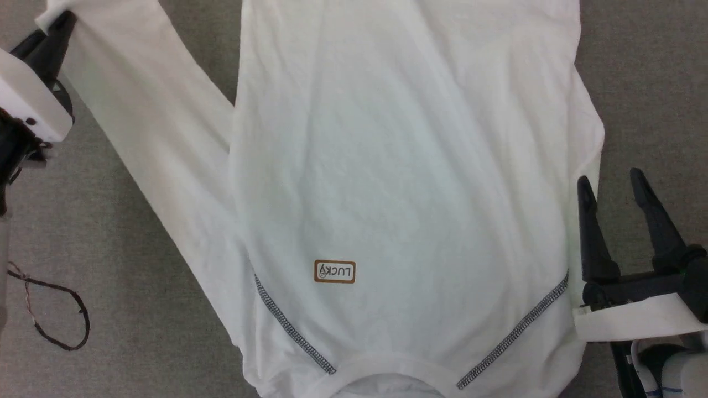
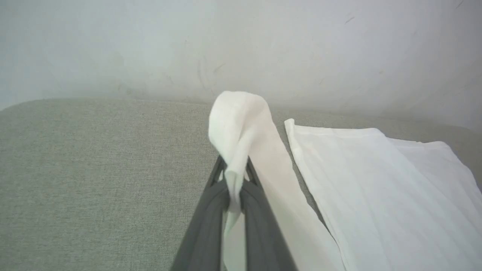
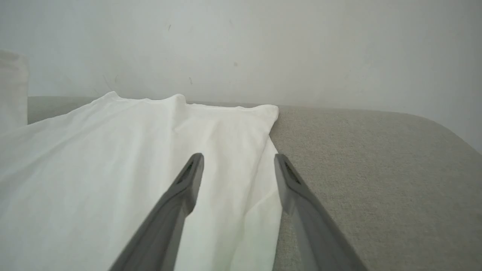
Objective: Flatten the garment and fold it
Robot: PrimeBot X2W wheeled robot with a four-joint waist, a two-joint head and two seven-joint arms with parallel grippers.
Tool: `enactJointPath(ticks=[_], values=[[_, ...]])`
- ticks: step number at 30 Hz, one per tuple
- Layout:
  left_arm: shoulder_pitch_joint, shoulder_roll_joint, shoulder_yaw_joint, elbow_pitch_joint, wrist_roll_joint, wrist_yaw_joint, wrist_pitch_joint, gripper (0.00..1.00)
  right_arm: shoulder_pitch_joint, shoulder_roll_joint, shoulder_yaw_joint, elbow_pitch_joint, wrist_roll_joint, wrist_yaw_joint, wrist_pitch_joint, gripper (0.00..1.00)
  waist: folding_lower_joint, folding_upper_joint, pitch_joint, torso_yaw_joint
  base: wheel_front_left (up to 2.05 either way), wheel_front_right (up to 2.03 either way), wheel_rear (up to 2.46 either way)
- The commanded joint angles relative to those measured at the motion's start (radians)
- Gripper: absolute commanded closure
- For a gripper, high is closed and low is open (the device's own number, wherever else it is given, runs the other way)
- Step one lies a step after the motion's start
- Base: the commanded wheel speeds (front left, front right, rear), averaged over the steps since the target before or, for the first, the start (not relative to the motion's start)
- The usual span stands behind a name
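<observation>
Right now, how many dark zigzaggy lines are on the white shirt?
2. One stitch line slants below the LUCKY label toward the collar; the other slants toward the collar on the shirt's opposite side. More may hide underneath.

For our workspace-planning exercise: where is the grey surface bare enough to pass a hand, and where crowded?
Bare grey surface: right of the garment, beyond the right gripper; the wedge between sleeve and body; lower left, beside the dark cord. Crowded: upper left, where the left gripper pinches the sleeve end.
</observation>
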Motion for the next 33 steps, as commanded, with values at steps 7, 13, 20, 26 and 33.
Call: enactJointPath(ticks=[7, 13, 20, 26, 33], values=[[0.108, 0.062, 0.058, -0.134, -0.026, 0.017, 0.0, 1.0, 0.055, 0.0, 0.003, 0.016, 0.029, -0.001, 0.002, 0.0, 0.0001, 0.0, -0.226, 0.037, 0.0, 0.0, 0.0], [0.224, 0.104, 0.128, -0.246, -0.042, 0.084, 0.012, 1.0, 0.106, 0.0, -0.009, 0.024, 0.048, -0.001, 0.006, 0.0, 0.0001, 0.0, -0.299, 0.054, 0.0, 0.0, 0.0], [0.384, 0.124, 0.226, -0.329, -0.077, 0.147, 0.01, 1.0, 0.141, 0.0, -0.014, 0.03, 0.061, -0.001, 0.003, 0.0, 0.0001, 0.0, -0.362, 0.077, 0.0, 0.0, 0.0], [0.503, 0.121, 0.292, -0.402, -0.098, 0.166, -0.009, 1.0, 0.161, 0.0, -0.026, 0.024, 0.067, -0.001, 0.009, 0.0, 0.0001, 0.0, -0.387, 0.099, 0.0, 0.0, 0.0], [0.534, 0.071, 0.236, -0.511, -0.081, 0.174, -0.024, 1.0, 0.166, 0.0, -0.077, -0.015, 0.056, -0.001, 0.026, 0.0, 0.0001, 0.0, -0.384, 0.119, 0.0, 0.0, 0.0]])
